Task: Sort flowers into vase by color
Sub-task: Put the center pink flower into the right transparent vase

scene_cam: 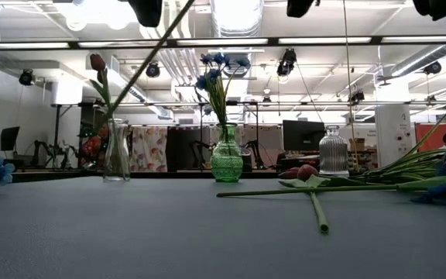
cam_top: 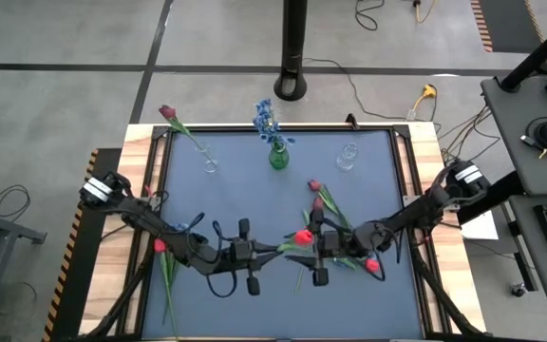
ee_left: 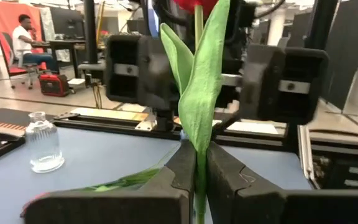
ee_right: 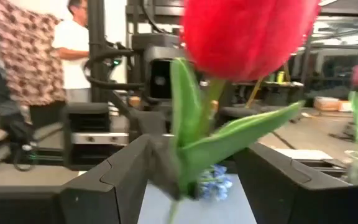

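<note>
Three vases line the mat's open far edge.

Both dark arms reaching inward low over the table's near half, left gripper pinched shut on a red tulip's stem, right gripper facing it from the right, fingers partly open

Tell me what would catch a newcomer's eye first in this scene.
At the table's middle, the left gripper is shut on a bright red tulip, its bloom between the open fingers of the right gripper. Behind them stand three vases: a green vase holding blue blossoms, flanked by a clear vase with a maroon tulip and an empty glass vase.
</note>
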Tool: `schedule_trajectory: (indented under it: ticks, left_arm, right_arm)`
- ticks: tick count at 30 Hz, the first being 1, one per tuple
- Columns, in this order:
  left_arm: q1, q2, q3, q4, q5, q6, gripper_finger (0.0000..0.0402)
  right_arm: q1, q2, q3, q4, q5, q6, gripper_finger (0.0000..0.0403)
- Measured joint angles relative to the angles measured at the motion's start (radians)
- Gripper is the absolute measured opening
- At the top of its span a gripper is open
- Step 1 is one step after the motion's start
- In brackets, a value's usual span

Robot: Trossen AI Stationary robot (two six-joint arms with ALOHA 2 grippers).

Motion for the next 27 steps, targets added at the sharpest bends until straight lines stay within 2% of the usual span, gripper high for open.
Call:
schedule_trajectory:
  ticks: [6, 9, 21, 27]
  left_arm:
    - [0.003, 0.001, 0.0, 0.007, -0.015, 0.001, 0.0006]
    - [0.008, 0.001, 0.0, 0.012, -0.016, 0.001, 0.0006]
    - [0.024, 0.003, 0.018, 0.035, -0.014, 0.045, 0.0006]
    - [0.024, 0.003, 0.021, 0.035, -0.012, 0.043, 0.0013]
  right_arm:
    - [0.0, 0.009, 0.022, -0.001, 0.003, -0.01, 0.0218]
    - [0.0, 0.01, 0.024, -0.003, 0.004, -0.01, 0.0204]
    - [0.0, 0.01, 0.033, -0.002, 0.004, -0.036, 0.006]
    - [0.0, 0.01, 0.033, -0.001, 0.004, -0.047, 0.0016]
